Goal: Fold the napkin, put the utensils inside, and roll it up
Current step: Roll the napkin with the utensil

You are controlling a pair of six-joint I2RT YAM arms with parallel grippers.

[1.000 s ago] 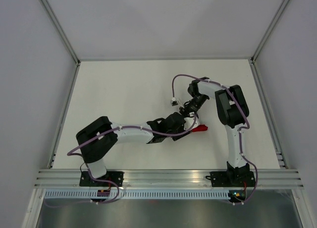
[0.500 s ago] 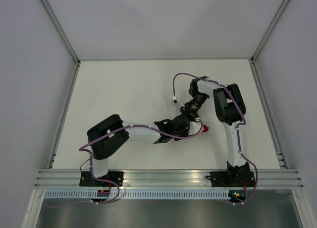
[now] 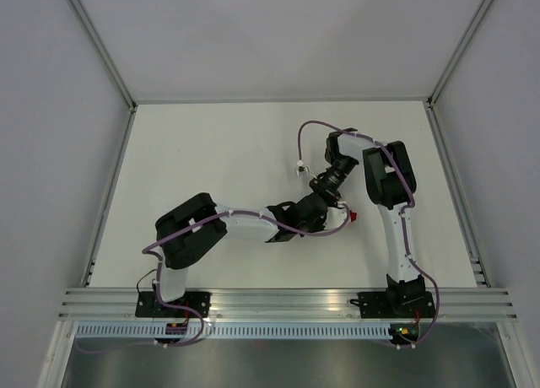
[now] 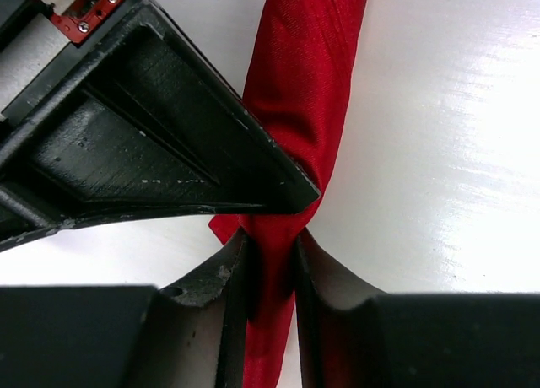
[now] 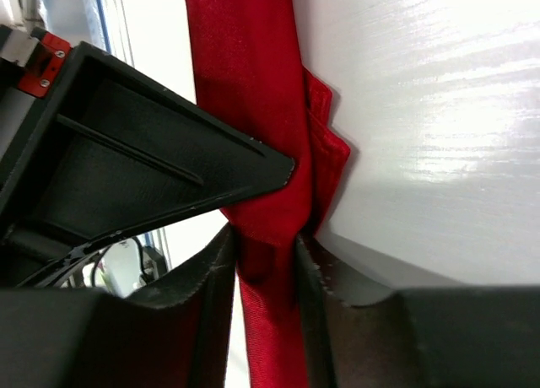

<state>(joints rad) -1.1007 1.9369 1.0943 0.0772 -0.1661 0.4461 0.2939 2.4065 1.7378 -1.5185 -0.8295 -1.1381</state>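
Note:
The red napkin (image 4: 308, 76) is rolled into a narrow tube on the white table. In the top view only a small red end (image 3: 352, 217) shows beside the two wrists. My left gripper (image 4: 270, 249) is shut on the roll, its fingers pinching the cloth. My right gripper (image 5: 263, 249) is opening around the same roll (image 5: 245, 76) from the other side. Both grippers meet at the roll (image 3: 325, 204), and each wrist view shows the other gripper's black body over it. No utensils show; they are hidden or out of view.
The white table (image 3: 219, 160) is ringed by grey walls and an aluminium rail (image 3: 287, 299) along the near edge. A purple cable with a white connector (image 3: 300, 166) hangs by the right wrist.
The left arm has reached further right and its elbow has swung inward. More of the red napkin is now covered; only a small red tip remains visible in the top view.

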